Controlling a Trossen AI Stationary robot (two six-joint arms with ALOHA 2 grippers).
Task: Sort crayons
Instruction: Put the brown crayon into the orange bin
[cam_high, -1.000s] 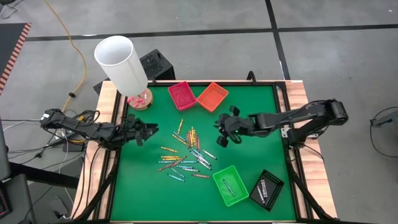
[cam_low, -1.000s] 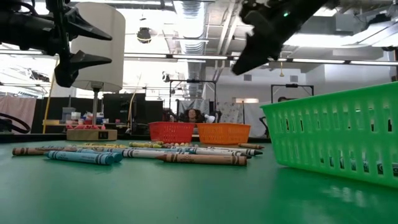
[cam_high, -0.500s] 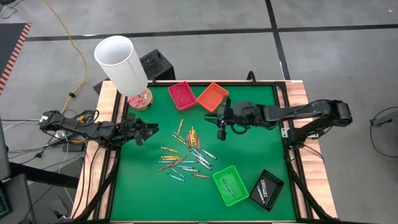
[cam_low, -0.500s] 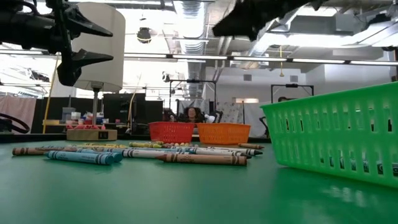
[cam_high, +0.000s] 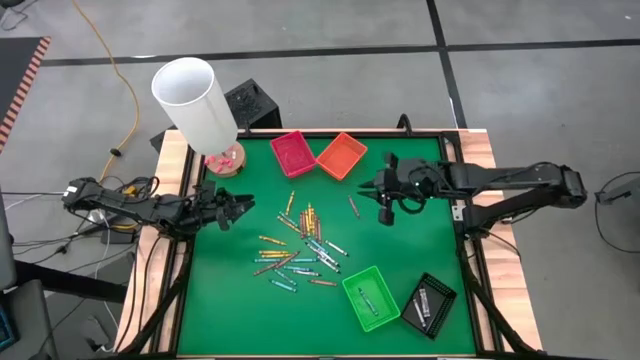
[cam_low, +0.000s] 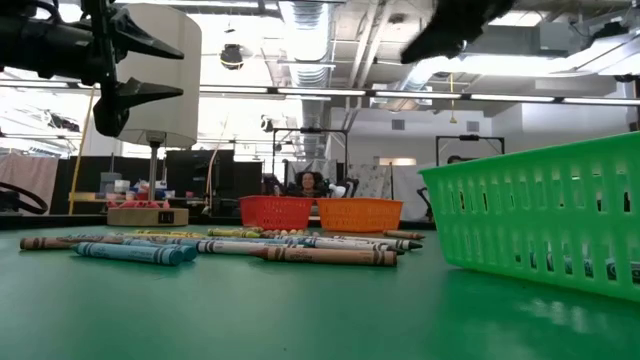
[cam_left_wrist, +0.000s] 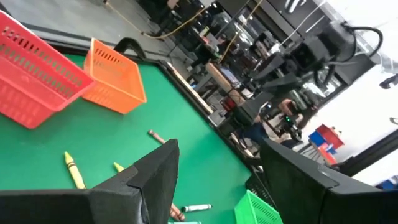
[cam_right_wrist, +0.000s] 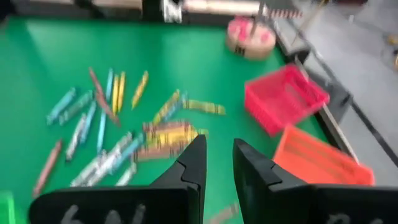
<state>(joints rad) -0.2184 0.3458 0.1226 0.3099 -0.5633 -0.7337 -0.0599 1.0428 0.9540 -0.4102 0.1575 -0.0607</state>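
Observation:
Many crayons (cam_high: 300, 245) lie scattered flat on the green mat at its middle; they also show in the low view (cam_low: 230, 248) and the right wrist view (cam_right_wrist: 124, 130). One red-brown crayon (cam_high: 353, 206) lies alone on the mat, near the orange tray (cam_high: 341, 156); it also shows in the left wrist view (cam_left_wrist: 155, 135). My right gripper (cam_high: 386, 208) hangs above the mat just right of that crayon, its fingers a little apart and empty (cam_right_wrist: 219, 155). My left gripper (cam_high: 240, 207) waits open and empty above the mat's left edge (cam_left_wrist: 217, 168).
A red tray (cam_high: 292, 153) and the orange tray stand at the far edge. A green tray (cam_high: 371, 297) and a black tray (cam_high: 428, 305) stand at the near right. A tall white cylinder (cam_high: 195, 100) on a wooden base stands at the far left corner.
My right gripper has risen and gone from beside the pile toward the far edge, then toward the table's right edge. A red-brown crayon now lies alone on the mat where the gripper stood half a second ago.

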